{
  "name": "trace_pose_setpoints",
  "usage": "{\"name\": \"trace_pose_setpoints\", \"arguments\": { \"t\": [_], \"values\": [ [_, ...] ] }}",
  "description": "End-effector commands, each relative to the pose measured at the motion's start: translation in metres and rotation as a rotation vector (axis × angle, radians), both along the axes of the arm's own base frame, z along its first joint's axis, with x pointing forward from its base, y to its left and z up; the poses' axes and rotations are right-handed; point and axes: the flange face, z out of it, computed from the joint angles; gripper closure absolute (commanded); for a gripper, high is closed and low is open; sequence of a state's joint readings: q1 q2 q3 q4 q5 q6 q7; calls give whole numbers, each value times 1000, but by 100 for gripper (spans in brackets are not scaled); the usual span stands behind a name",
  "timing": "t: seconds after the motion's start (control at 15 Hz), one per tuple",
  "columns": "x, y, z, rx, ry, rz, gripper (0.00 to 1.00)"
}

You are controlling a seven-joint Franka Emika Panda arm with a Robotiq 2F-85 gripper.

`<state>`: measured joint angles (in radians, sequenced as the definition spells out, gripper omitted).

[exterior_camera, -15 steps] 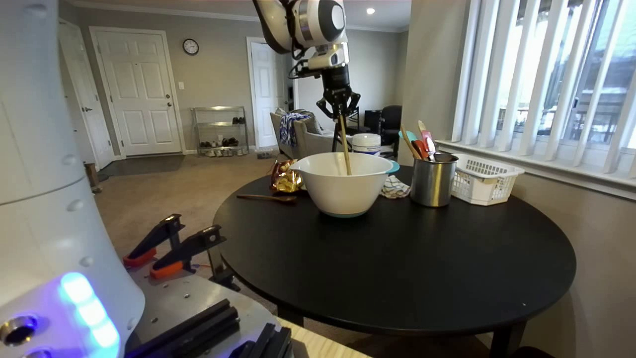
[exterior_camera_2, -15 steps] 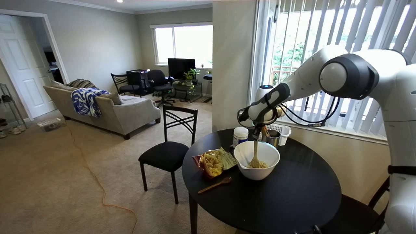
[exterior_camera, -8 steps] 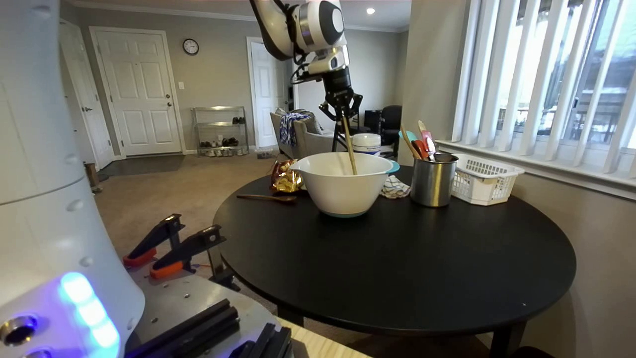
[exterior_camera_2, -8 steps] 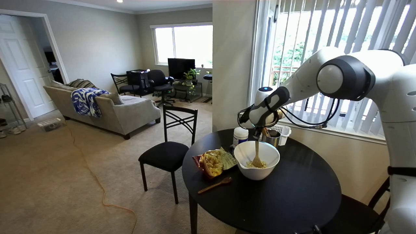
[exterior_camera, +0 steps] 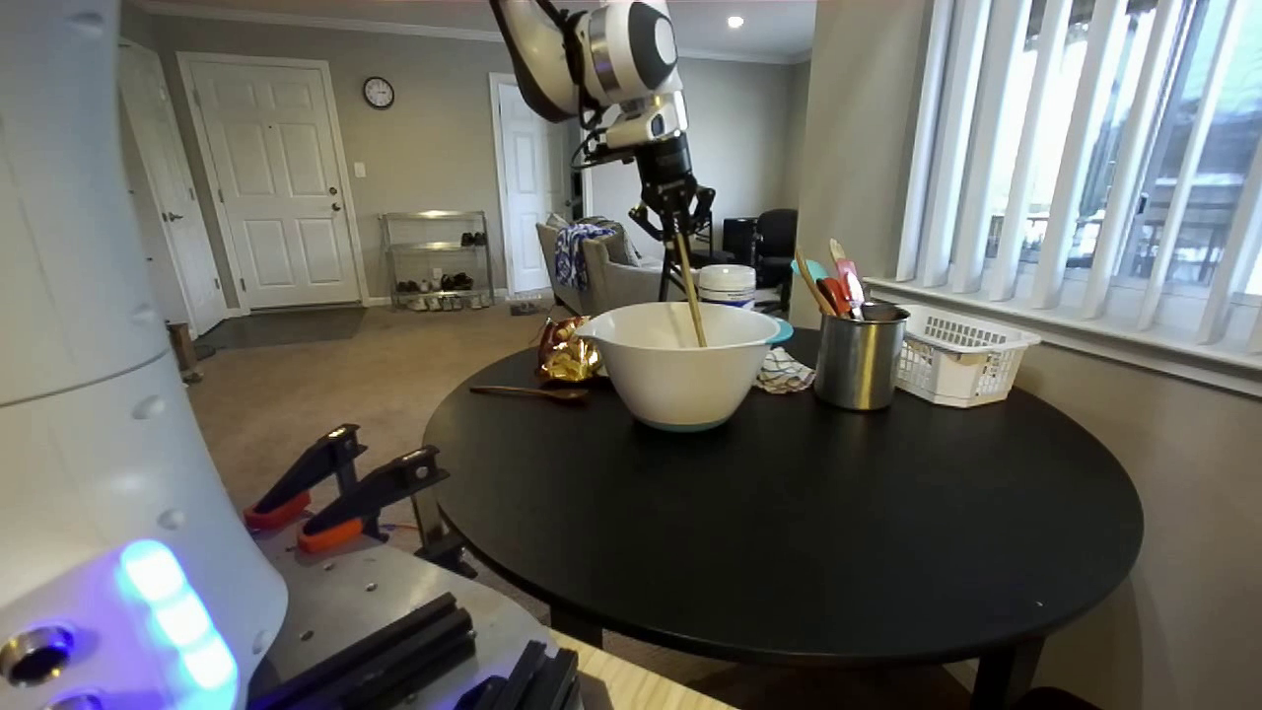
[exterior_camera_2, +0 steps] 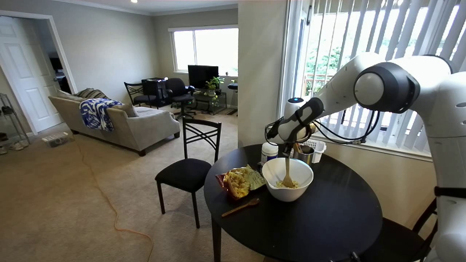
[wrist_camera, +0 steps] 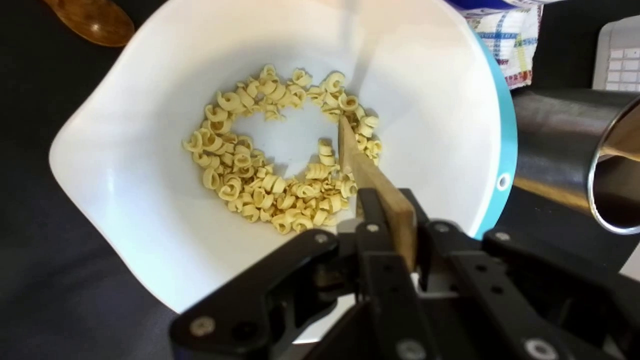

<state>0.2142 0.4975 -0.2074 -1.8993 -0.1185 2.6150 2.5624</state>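
Observation:
My gripper [wrist_camera: 391, 200] is shut on the handle of a light wooden spoon [wrist_camera: 372, 177]. In both exterior views the gripper [exterior_camera: 676, 219] [exterior_camera_2: 287, 148] is above a white mixing bowl [exterior_camera: 680, 385] and the spoon [exterior_camera: 692, 301] [exterior_camera_2: 287, 171] reaches down into it, slightly tilted. The bowl [wrist_camera: 435, 125] has a pour spout and a teal handle edge. Curled yellow pasta [wrist_camera: 270, 195] lies in a broken ring on the bowl's floor. The spoon's head is at the pasta on the handle side; whether it touches the floor cannot be told.
The round black table [exterior_camera: 789, 523] also bears an open snack bag [exterior_camera_2: 238, 183], a darker wooden spoon [exterior_camera_2: 240, 208], a white-lidded jar [exterior_camera_2: 269, 151], a checked cloth [exterior_camera: 786, 373], a steel utensil canister [exterior_camera: 860, 365] and a white basket [exterior_camera: 961, 363]. A black chair [exterior_camera_2: 185, 174] stands beside it.
The gripper and held spoon shifted slightly to the right in both exterior views, then a little back left. The bowl and the other things have not moved.

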Motion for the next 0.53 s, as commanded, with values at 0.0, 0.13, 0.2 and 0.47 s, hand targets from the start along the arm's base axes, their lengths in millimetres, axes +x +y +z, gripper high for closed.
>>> {"name": "trace_pose_setpoints", "arguments": {
  "t": [0.0,0.13,0.2,0.47],
  "values": [
    [-10,5,-12,15,78,-17,96],
    [-11,8,-12,20,94,-16,96],
    [-11,8,-12,26,99,-15,96],
    [-11,11,-10,65,127,-13,96]
  ]
}}
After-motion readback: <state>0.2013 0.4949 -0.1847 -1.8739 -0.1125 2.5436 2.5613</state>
